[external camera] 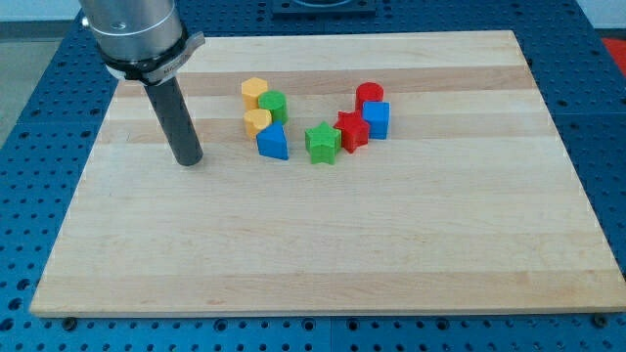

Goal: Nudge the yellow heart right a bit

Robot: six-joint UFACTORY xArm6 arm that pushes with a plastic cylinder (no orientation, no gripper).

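The yellow heart [257, 120] lies on the wooden board [323, 244], touching the green cylinder [273, 105] at its upper right and the blue triangular block [274, 143] below it. A yellow pentagon-like block [254, 91] sits just above them. My tip [188, 158] rests on the board to the left of the yellow heart, a short gap away and slightly lower in the view.
A green star [322, 143], a red star [351, 130], a blue cube [377, 119] and a red cylinder [370, 95] form a curved row to the right of the yellow heart. The board sits on a blue perforated table [29, 147].
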